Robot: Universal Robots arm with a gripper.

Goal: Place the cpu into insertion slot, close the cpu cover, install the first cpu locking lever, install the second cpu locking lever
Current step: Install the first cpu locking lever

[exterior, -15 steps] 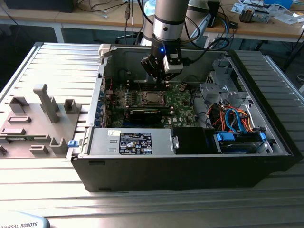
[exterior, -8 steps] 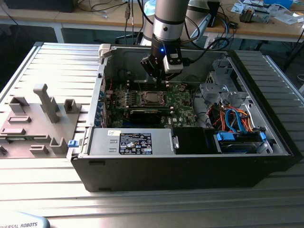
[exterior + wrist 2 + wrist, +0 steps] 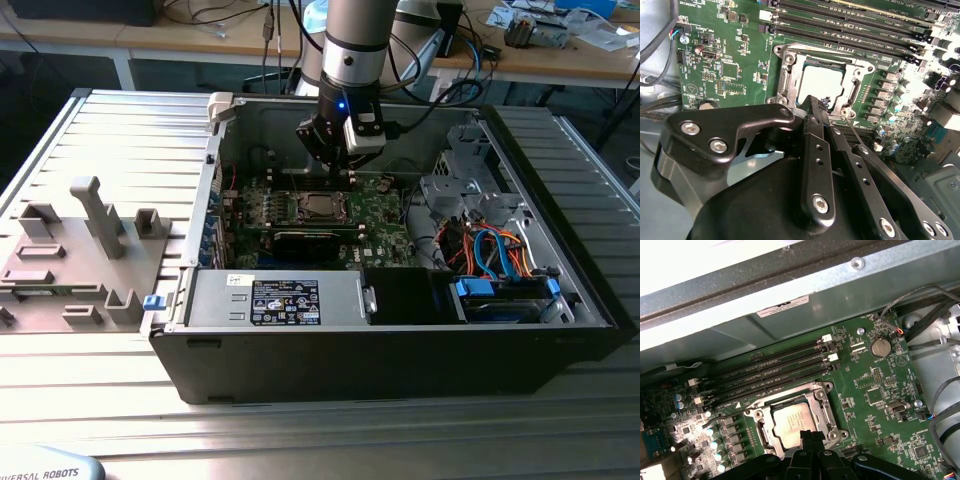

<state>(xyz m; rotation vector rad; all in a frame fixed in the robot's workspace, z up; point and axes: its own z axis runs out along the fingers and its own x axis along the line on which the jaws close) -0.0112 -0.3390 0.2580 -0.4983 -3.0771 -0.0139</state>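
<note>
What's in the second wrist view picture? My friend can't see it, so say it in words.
The robot's black gripper, fingers shut, has its tip at one edge of the cpu cover, a silvery frame around the pale square cpu. Green circuit board with long dark memory slots lies around them.

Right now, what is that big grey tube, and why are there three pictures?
The grey tube is a robot arm. At its end is a gripper, like a pinching hand. It reaches into an open computer case lying on a metal table. One picture is taken from outside, off the arm. The other two come from cameras riding near the arm's wrist, looking closely at the green board. In it sits the cpu, a silver square, with its metal cover closed around it. The gripper is shut, its tip at the cover's edge; I see nothing held.
</note>
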